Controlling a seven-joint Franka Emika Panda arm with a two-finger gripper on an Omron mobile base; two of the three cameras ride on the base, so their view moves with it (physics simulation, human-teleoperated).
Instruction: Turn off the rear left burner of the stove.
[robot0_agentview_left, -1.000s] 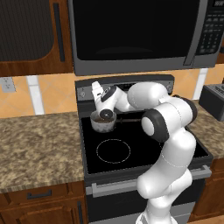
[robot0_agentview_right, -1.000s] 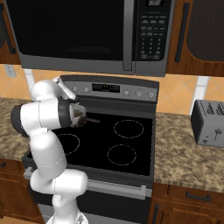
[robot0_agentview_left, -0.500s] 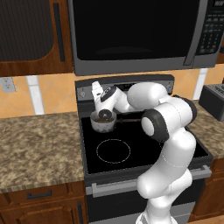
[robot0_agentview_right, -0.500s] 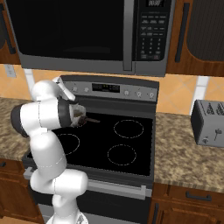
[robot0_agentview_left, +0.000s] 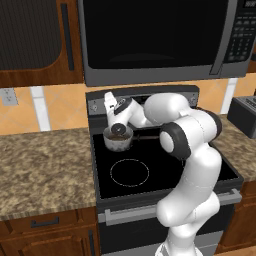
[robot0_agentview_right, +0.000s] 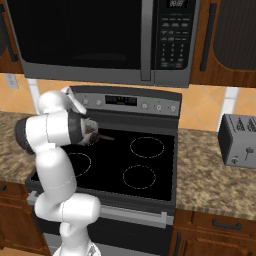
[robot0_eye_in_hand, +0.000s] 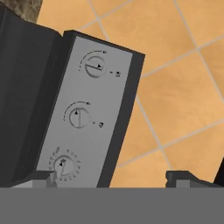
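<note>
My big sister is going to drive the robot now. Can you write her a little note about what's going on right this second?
Gripper: open, holding nothing, raised at the left end of the stove's back panel and looking at it.
Stove: black glass top; a small steel saucepan sits at its rear left, just below the hand.
Knobs: three round knobs are lined up in the hand view, the lowest right beside the gripper's left tip.
Done: the arm has reached the panel.
Left: pick the knob for the rear left burner (the labels are too small to read), close on it, turn it to off.
</note>
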